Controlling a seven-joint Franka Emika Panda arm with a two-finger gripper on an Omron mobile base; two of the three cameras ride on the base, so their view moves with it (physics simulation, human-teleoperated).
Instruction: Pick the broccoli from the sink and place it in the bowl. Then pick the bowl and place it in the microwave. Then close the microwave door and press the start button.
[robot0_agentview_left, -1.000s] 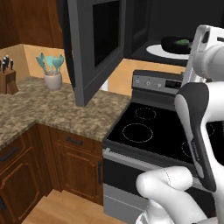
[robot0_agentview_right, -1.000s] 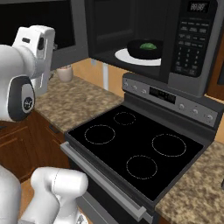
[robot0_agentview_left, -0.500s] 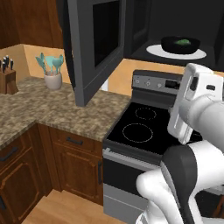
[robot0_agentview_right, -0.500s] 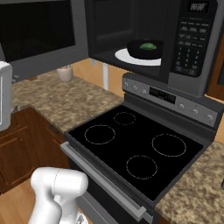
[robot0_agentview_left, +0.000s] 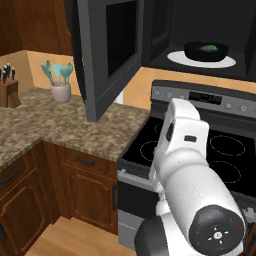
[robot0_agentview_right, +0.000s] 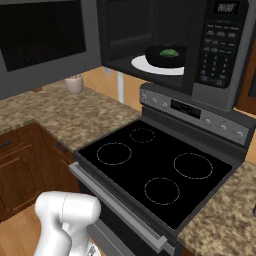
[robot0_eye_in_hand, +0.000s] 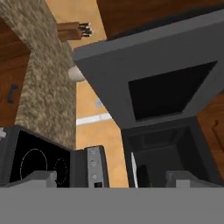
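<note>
In the left base view the microwave (robot0_agentview_left: 200, 45) hangs above the stove (robot0_agentview_left: 210, 145) with its cavity open. The black bowl (robot0_agentview_left: 206, 50) sits on the white turntable plate (robot0_agentview_left: 200, 60) inside, and the green broccoli (robot0_agentview_left: 209, 48) lies in the bowl. The microwave door (robot0_agentview_left: 112, 50) is swung wide to the left, out over the granite counter (robot0_agentview_left: 55, 125). A cup of teal utensils (robot0_agentview_left: 60, 82) and a knife block (robot0_agentview_left: 7, 87) stand along the counter's back edge. The white arm (robot0_agentview_left: 185, 165) rises at the lower right, in front of the stove.

In the right base view the bowl (robot0_agentview_right: 165, 56) with the broccoli (robot0_agentview_right: 169, 52) sits toward the right of the plate (robot0_agentview_right: 155, 66), left of the microwave's keypad (robot0_agentview_right: 216, 50). The door (robot0_agentview_right: 45, 40) fills the upper left.

In the hand view, rolled sideways, the gripper (robot0_eye_in_hand: 113, 177) has its two fingers spread wide apart with nothing between them, pointing toward the door (robot0_eye_in_hand: 162, 74) and the dark cavity below it.
</note>
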